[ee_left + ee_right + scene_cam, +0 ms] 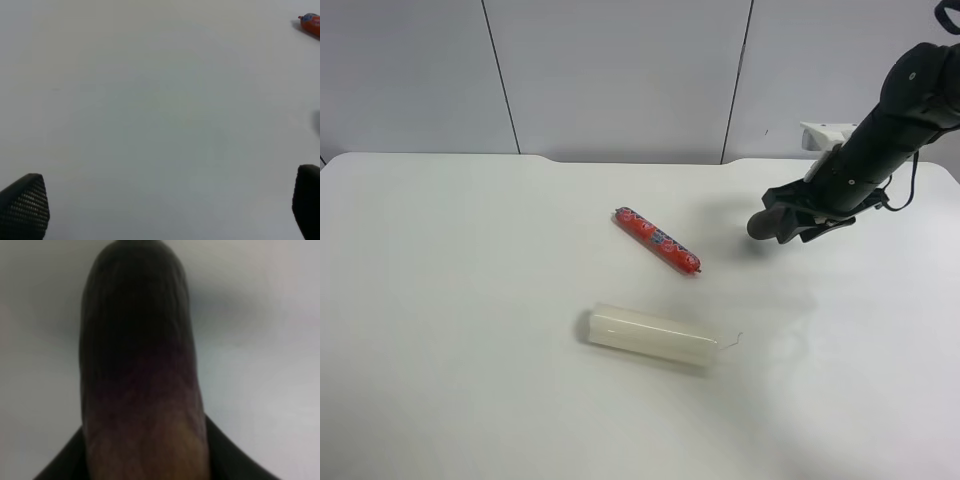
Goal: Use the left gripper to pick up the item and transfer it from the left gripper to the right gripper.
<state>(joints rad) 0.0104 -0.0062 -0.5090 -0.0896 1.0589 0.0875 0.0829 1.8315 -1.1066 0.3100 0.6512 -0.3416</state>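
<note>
The left gripper (160,210) stood wide open over bare table (150,110) with nothing between its fingers (25,205), and only the end of the sausage (311,24) showed far off ahead of it; it did not appear in the high view. Further along, the sausage (657,241) and the white radish (652,335) lay well apart from the right gripper (782,222), off to one side of it. The right gripper was closed on the eggplant (142,380), which jutted straight out past its fingers, clear of the table. The handover looked complete. The chief risk, in my judgement, was the glossy, tapered eggplant sliding out if the arm swung quickly or the grip sat near the thin end.
</note>
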